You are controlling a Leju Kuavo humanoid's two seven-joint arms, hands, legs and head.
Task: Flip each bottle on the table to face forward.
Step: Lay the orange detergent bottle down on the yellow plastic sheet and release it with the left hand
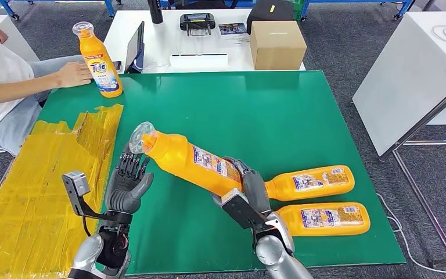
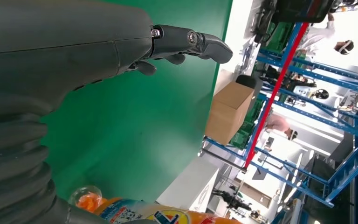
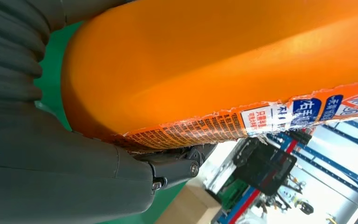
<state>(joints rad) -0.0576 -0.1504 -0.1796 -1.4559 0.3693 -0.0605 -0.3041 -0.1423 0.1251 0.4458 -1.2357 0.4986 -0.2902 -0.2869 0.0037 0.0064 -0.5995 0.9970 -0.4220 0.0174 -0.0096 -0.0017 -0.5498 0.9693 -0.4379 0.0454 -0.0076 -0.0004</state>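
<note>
My right hand (image 1: 245,189) grips the base of an orange detergent bottle (image 1: 189,160) and holds it tilted above the green mat (image 1: 267,110), clear cap (image 1: 140,137) toward the left. Up close, the right wrist view shows that bottle (image 3: 223,60) with its back label. My left hand (image 1: 129,183) stands open just below the cap, fingers up, not touching it; the left wrist view shows its fingers (image 2: 186,42) apart and the cap (image 2: 86,198) nearby. Two more orange bottles (image 1: 310,183) (image 1: 324,218) lie on the mat at right, back labels up. A fourth bottle (image 1: 100,63) stands upright at the far left.
A person's hand (image 1: 72,74) rests beside the upright bottle at the mat's far left corner. Crumpled yellow sheeting (image 1: 40,192) covers the table left of the mat. Behind the mat stand a cardboard box (image 1: 277,44), a tablet (image 1: 135,46) and a white table (image 1: 174,35).
</note>
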